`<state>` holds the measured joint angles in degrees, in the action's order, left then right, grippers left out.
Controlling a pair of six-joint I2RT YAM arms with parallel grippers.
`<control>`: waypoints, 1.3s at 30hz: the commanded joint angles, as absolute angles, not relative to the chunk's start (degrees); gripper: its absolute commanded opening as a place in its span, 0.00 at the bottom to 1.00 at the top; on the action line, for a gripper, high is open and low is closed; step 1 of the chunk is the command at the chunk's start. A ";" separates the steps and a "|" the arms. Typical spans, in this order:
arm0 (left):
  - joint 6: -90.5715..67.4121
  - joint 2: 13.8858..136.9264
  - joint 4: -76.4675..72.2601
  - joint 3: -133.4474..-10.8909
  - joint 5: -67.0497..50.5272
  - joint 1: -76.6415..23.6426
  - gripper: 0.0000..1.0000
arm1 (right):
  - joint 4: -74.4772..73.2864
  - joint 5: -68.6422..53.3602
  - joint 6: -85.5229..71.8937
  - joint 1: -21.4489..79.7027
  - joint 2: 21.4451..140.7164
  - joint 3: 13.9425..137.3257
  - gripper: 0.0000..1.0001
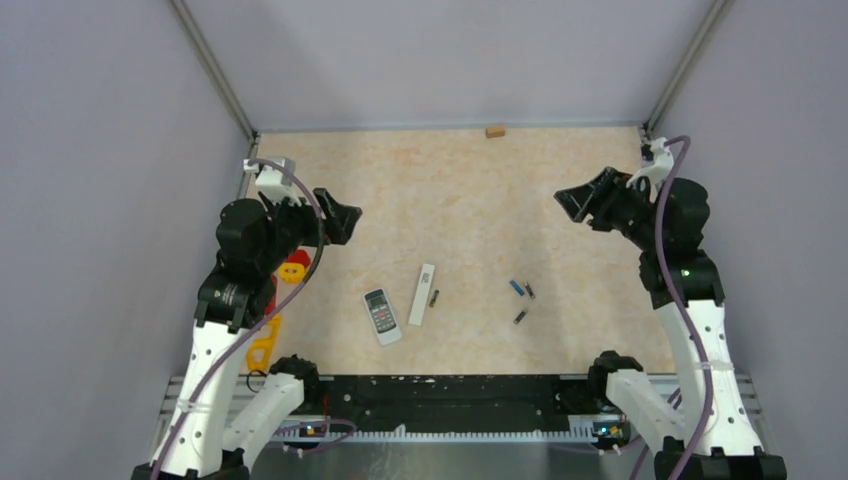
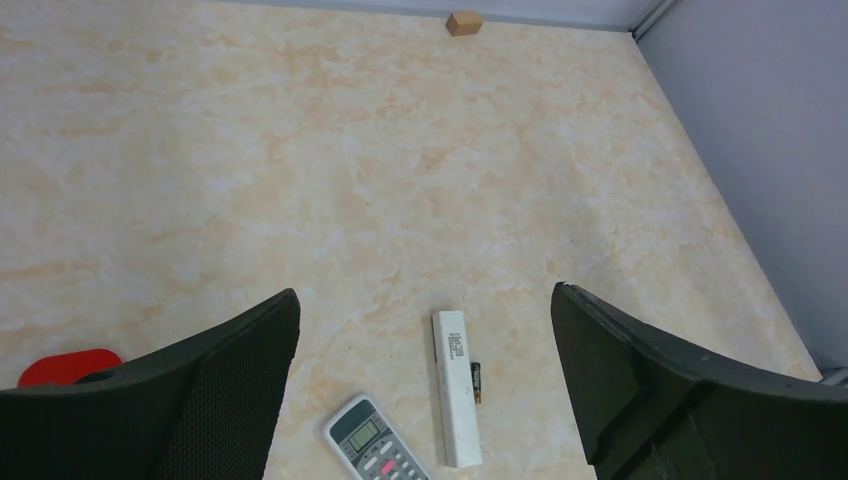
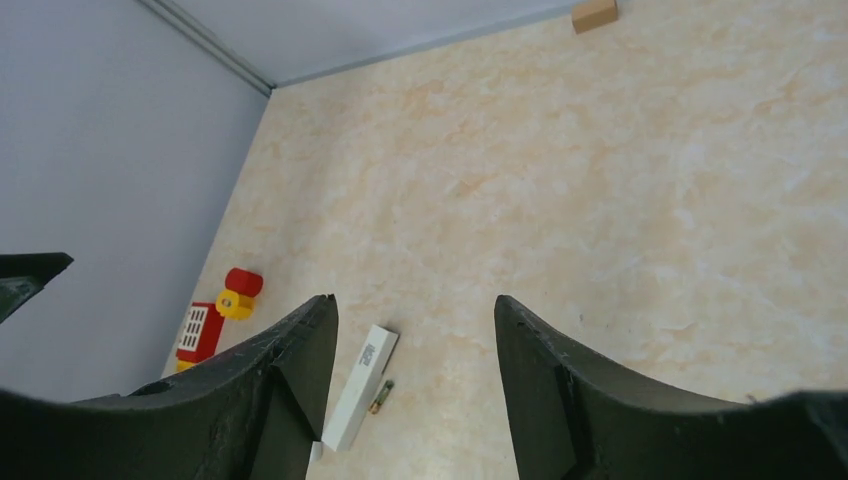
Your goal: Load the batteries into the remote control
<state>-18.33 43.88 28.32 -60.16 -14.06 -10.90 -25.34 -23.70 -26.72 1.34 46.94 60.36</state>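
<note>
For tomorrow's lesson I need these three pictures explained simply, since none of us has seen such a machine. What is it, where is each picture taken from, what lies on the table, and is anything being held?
It is a robot with two arms fixed at the table's near edge. One picture looks down from above; the other two come from cameras on each wrist, so the dark shapes there are the fingers. The left gripper and right gripper are both open, raised and empty. On the table lie a grey remote, a long white box with one battery beside it, and three more batteries further right. A red and yellow toy sits at the left, a small wooden block at the far edge.
</note>
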 commanded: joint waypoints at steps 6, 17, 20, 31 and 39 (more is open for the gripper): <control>-26.42 44.96 23.13 -52.25 -5.25 -10.99 0.99 | -16.97 -20.55 -31.28 1.27 49.54 49.38 0.61; -27.91 52.11 16.41 -42.55 -3.99 -11.13 0.99 | -13.64 -15.66 -30.04 4.12 52.21 42.73 0.72; -29.32 56.17 15.75 -43.85 -6.84 -11.83 0.99 | -13.41 -13.24 -30.02 6.15 54.96 42.81 0.70; -34.09 73.07 9.52 -44.16 -6.57 -26.56 0.98 | -14.98 -7.82 -33.53 13.28 62.92 45.44 0.62; -33.49 83.06 9.40 -48.18 2.81 -39.22 0.80 | -14.25 -6.70 -34.17 13.37 62.94 43.67 0.62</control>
